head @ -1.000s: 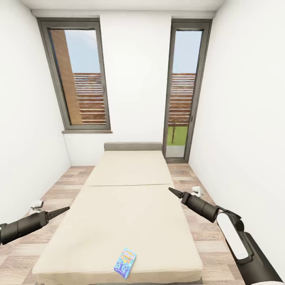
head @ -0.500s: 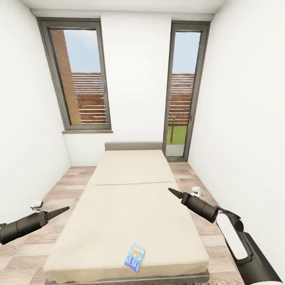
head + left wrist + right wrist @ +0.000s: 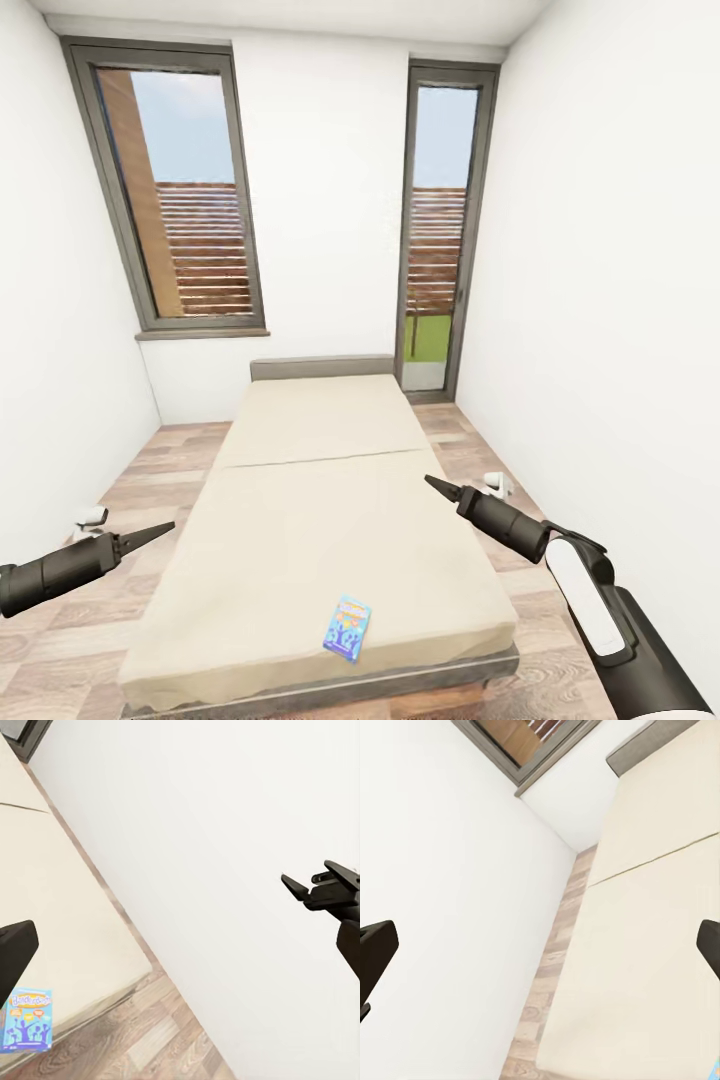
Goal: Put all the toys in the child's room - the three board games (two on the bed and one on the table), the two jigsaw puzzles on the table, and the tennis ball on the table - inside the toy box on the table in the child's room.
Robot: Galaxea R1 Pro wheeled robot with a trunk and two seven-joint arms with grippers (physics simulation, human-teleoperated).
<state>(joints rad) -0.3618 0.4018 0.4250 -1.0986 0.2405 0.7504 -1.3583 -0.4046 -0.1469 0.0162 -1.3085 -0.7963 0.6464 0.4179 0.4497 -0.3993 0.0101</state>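
White room, beige bed (image 3: 320, 480), board game (image 3: 347, 627) near foot edge.

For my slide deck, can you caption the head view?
Both grippers, left and right, hover empty over a beige bed bearing one blue board game near its foot.

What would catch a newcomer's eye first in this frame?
The long beige bed runs down the middle of the narrow white room, with one blue board game lying near its foot edge. Beyond it stand a tall window and a glass door. The left gripper and right gripper flank the bed.
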